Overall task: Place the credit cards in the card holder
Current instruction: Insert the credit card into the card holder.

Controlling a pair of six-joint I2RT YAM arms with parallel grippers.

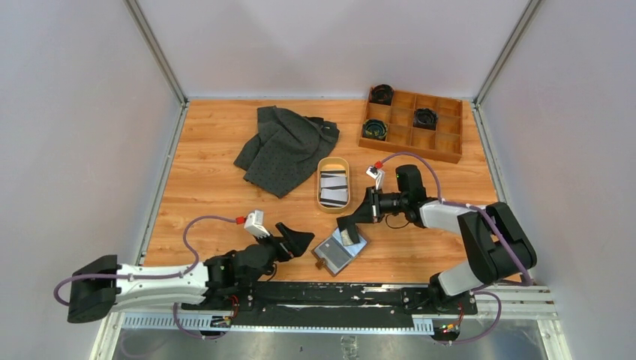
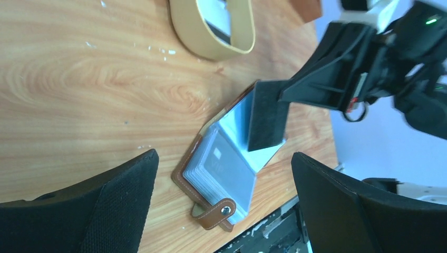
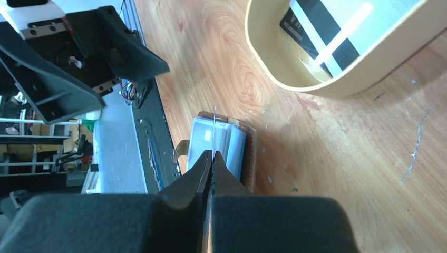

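The wooden tabletop (image 1: 210, 187) carries a crumpled grey cloth (image 1: 285, 146) toward 11 o'clock and a compartment box (image 1: 448, 142) at 2 o'clock. Centrally, an oval tray (image 1: 319, 187) holds striped credit cards (image 1: 334, 187). At its 6 o'clock the brown card holder (image 1: 337, 255) lies open near the front edge. The left claw (image 1: 298, 241) hovers at the holder's 9 o'clock, fingers wide apart. The right claw (image 1: 346, 225) is clamped on one card (image 3: 214, 126), its edge down over the holder's sleeves.
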